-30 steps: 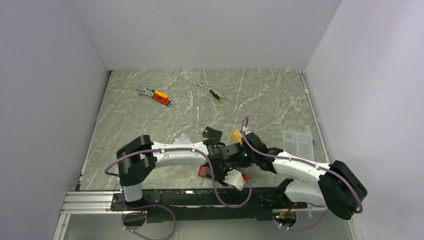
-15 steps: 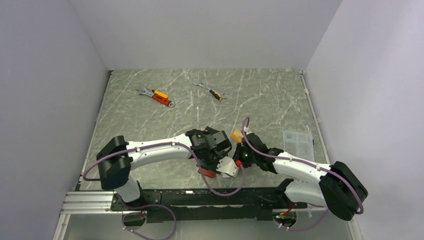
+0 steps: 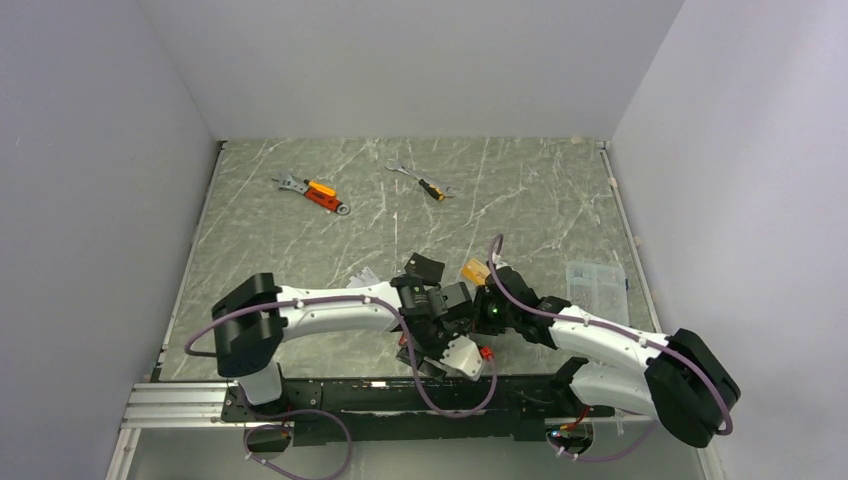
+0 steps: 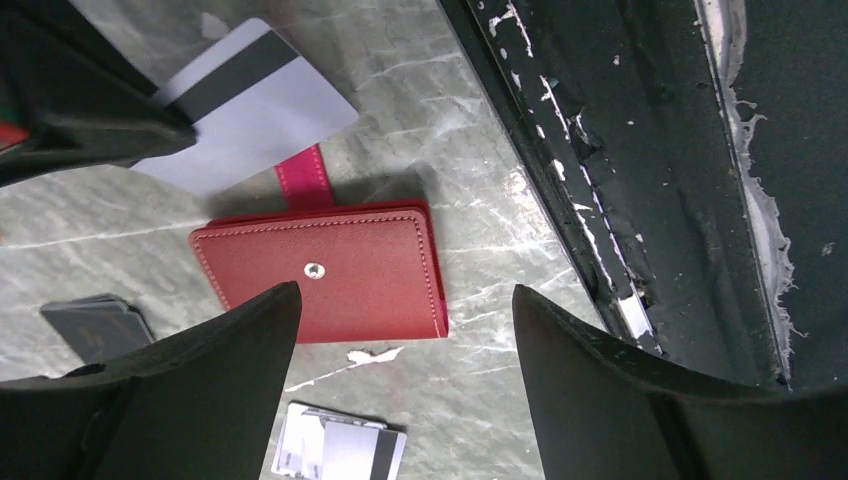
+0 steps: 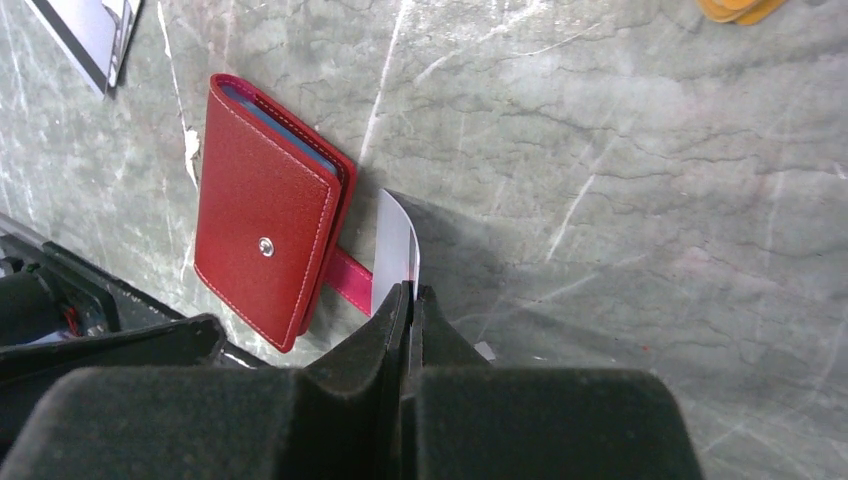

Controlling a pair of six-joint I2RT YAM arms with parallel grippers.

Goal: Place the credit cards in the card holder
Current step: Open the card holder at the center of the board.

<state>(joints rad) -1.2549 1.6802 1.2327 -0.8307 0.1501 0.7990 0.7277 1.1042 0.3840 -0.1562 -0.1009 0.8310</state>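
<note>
The red card holder (image 4: 320, 270) lies folded shut on the table near its front edge, its pink snap tab (image 4: 300, 175) sticking out. My left gripper (image 4: 405, 293) hovers open above it, holding nothing. My right gripper (image 5: 411, 290) is shut on a silver-grey credit card (image 5: 395, 245) with a dark stripe, standing on edge beside the tab. More silver cards (image 4: 335, 450) and a dark card (image 4: 95, 330) lie by the holder. A black card (image 3: 424, 266) and an orange card (image 3: 472, 270) lie further back. In the top view the arms hide most of the card holder (image 3: 404, 340).
Two wrenches (image 3: 312, 192) (image 3: 425, 184) lie at the back of the table. A clear plastic box (image 3: 597, 285) sits at the right. The black base rail (image 4: 640, 150) runs right next to the holder. Grey walls enclose the table.
My left gripper swung toward the back, then returned to the front edge, and its jaws have opened wide. The right gripper has kept its grip on the silver card and hardly moved.
</note>
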